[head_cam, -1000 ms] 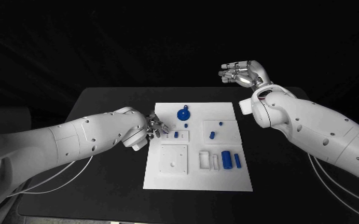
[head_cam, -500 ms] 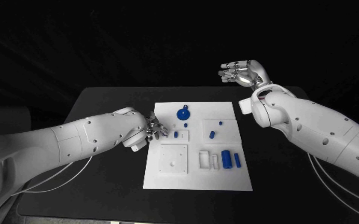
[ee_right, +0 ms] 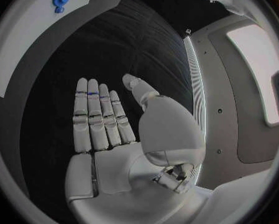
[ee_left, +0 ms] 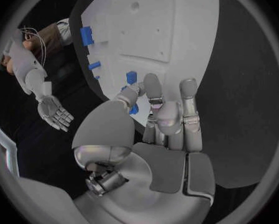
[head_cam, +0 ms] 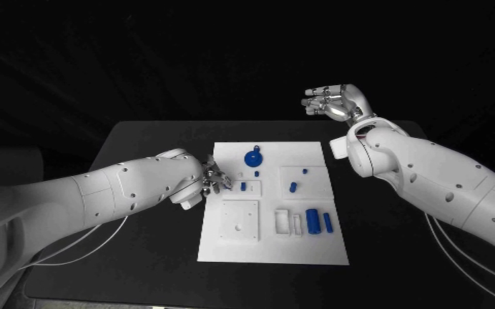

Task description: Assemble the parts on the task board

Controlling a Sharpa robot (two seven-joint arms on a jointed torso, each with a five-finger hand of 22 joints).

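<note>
Fingers of left hand (head_cam: 209, 179) pinch small blue part (ee_left: 132, 77) at task board (head_cam: 320, 244) edge; right hand (head_cam: 335, 101) raised, fingers close together.

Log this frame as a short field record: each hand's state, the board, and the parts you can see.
left hand: low at the task board's left edge, fingertips by a small blue part; whether it grips anything is unclear
right hand: raised beyond the table's far edge, fingers close together, holding nothing
task board: white, lying flat mid-table
round blue part: near the board's far edge
blue cylinders: side by side at the board's right
</note>
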